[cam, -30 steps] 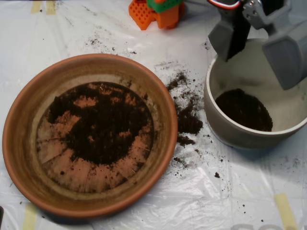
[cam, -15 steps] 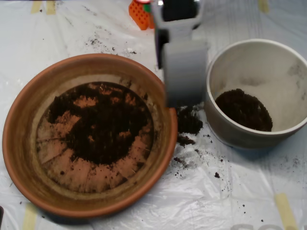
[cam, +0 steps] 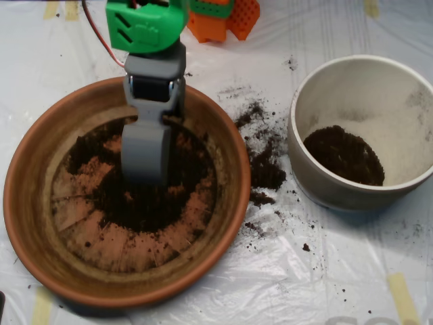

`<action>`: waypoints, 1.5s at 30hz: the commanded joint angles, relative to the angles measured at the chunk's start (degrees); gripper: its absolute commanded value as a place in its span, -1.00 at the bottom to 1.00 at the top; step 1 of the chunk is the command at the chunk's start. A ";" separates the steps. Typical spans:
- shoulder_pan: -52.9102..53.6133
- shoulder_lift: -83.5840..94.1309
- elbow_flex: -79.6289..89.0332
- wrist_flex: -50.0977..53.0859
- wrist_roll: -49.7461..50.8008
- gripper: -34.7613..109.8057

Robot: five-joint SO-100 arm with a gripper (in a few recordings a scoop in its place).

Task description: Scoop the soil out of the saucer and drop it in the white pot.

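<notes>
Seen from above, the grey gripper [cam: 144,159] reaches down over the terracotta saucer [cam: 30,203] at the left of the table [cam: 338,277], its tip hanging above the dark soil [cam: 152,200] spread across the dish's ridged base. The two shells are wide open, one hiding the other from above, though whether they hold any soil inside cannot be told from this angle. A green housing [cam: 145,26] sits above the gripper at the top edge, with a red wire [cam: 101,40] curving off to its left. Orange blocks [cam: 226,17] stand just beside it to the right.

The soil in the saucer lies mostly in the middle, with bare orange patches of the base showing around it. To the right, apart from the saucer, stands the white pot [cam: 308,172], holding a dark round heap of soil on its floor. Between saucer and pot, spilled crumbs [cam: 264,166] lie scattered on the white plastic sheet covering the table. Strips of pale tape [cam: 402,294] show at the edges.
</notes>
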 commanded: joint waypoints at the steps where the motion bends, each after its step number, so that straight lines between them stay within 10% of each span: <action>1: 1.85 -2.37 0.88 -2.55 -1.23 0.13; 45: 2.02 -31.11 -20.21 2.90 0.79 0.25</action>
